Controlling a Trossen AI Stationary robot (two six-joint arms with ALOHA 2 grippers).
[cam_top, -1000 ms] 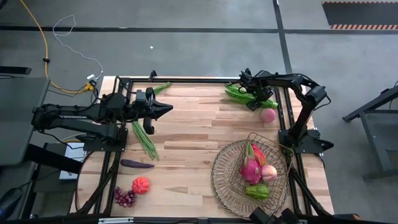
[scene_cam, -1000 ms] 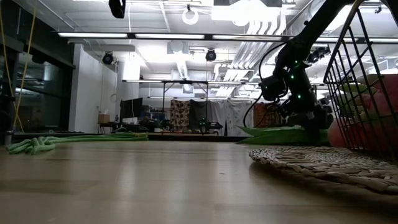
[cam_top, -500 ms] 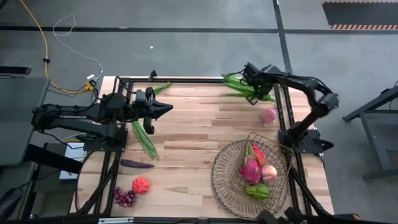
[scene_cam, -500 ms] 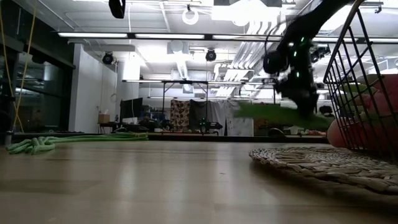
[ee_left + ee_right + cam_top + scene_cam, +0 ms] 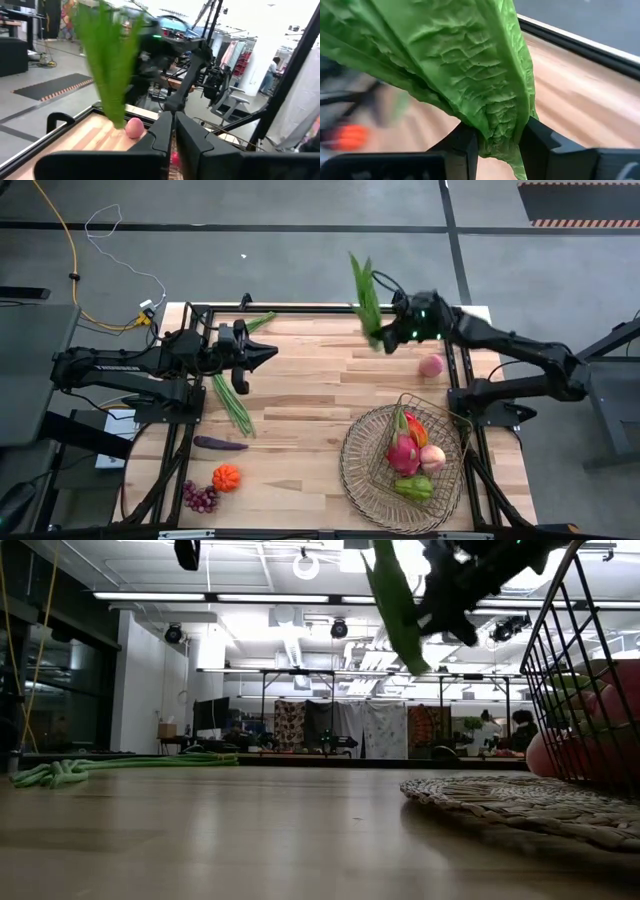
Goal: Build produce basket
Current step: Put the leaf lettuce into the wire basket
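Note:
My right gripper is high over the table's far right part, shut on a bunch of green leaves that sticks up and toward the far edge. The leaves also show in the low view. The basket stands at the near right with a pink dragon fruit, a peach and a green pepper in it. My left gripper hovers shut and level at the far left, touching nothing. My right gripper pinches the leaf bunch between its two fingers at its narrow lower end. The broad leaves fan out beyond the fingers, and a short tip hangs below them. The bunch is lifted clear of the table.
A loose peach lies on the table near the right arm. Long green beans lie at the left, a second bunch at the far left. Eggplant, pumpkin and grapes lie near left.
My right gripper has risen from the table's far right part and tipped from pointing down toward level. The leaf bunch, which lay on the wood, is lifted clear and has swung up on end.

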